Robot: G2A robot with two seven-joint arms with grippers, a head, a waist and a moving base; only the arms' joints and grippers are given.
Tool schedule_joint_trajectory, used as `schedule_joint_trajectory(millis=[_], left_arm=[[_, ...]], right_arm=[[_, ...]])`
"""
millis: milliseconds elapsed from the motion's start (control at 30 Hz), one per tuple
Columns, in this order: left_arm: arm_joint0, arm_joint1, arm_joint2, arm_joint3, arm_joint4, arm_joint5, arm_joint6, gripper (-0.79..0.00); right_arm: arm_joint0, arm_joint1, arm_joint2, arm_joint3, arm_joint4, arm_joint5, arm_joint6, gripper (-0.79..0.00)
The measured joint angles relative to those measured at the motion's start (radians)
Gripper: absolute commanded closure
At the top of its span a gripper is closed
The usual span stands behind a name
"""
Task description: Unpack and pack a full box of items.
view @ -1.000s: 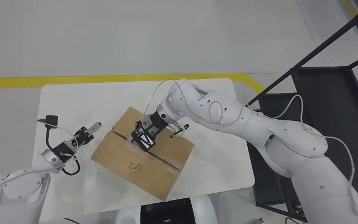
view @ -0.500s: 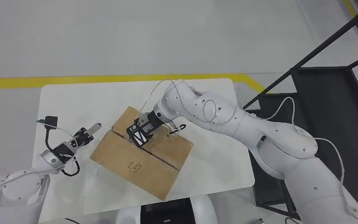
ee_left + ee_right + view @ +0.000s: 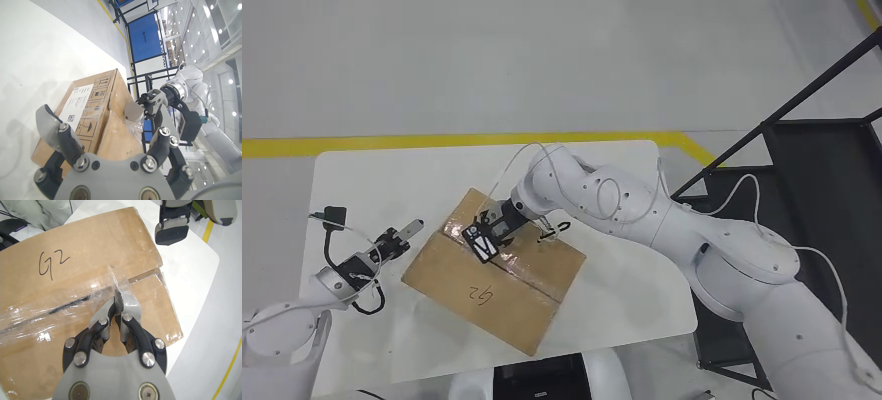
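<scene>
A brown cardboard box (image 3: pixel 492 275) lies on the white table (image 3: pixel 622 180), its top flaps sealed by clear tape (image 3: pixel 62 308) along the middle seam. My right gripper (image 3: pixel 483 237) sits over the seam near the box's far end, shut on a peeled strip of the tape (image 3: pixel 115 285) that stands up from the flaps. From the left wrist camera the same strip (image 3: pixel 137 126) hangs below the right gripper (image 3: pixel 145 111). My left gripper (image 3: pixel 402 236) rests beside the box's left end, open and holding nothing; its fingers (image 3: pixel 47 121) frame the labelled side of the box (image 3: pixel 88 106).
A dark metal rack (image 3: pixel 827 170) stands just off the table's right side. A yellow floor line (image 3: pixel 442 143) runs behind the table. Bare table top lies behind the box and to its right.
My right gripper has travelled along the seam toward the box's far left end, pulling the tape strip with it. The left arm has stayed still.
</scene>
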Motion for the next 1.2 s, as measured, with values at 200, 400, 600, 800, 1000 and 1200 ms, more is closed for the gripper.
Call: schedule_joint_trajectory(millis=[200, 400, 600, 800, 1000, 1200], left_arm=[[-0.004, -0.001, 0.002, 0.006, -0.004, -0.001, -0.001, -0.785], [-0.011, -0.001, 0.01, 0.013, -0.005, -0.004, -0.006, -0.785], [-0.014, -0.001, 0.008, 0.023, -0.006, -0.007, -0.008, -0.785], [-0.015, -0.001, 0.009, 0.019, -0.008, -0.009, -0.014, -0.785], [-0.003, 0.002, -0.008, -0.023, -0.007, -0.055, -0.047, -0.785], [0.037, 0.005, -0.045, -0.081, -0.023, -0.079, -0.055, -0.785]], right_arm=[[0.003, 0.003, 0.02, -0.038, -0.019, 0.0, -0.002, -0.785], [-0.004, 0.019, 0.043, -0.103, -0.06, 0.0, -0.04, -0.785], [-0.018, 0.032, 0.068, -0.139, -0.073, 0.0, -0.087, -0.785], [-0.036, 0.056, 0.11, -0.198, -0.072, 0.0, -0.214, -0.785], [-0.01, 0.108, 0.022, -0.265, -0.151, 0.0, -0.345, -0.785], [-0.032, 0.177, -0.043, -0.291, -0.214, 0.0, -0.435, -0.785]])
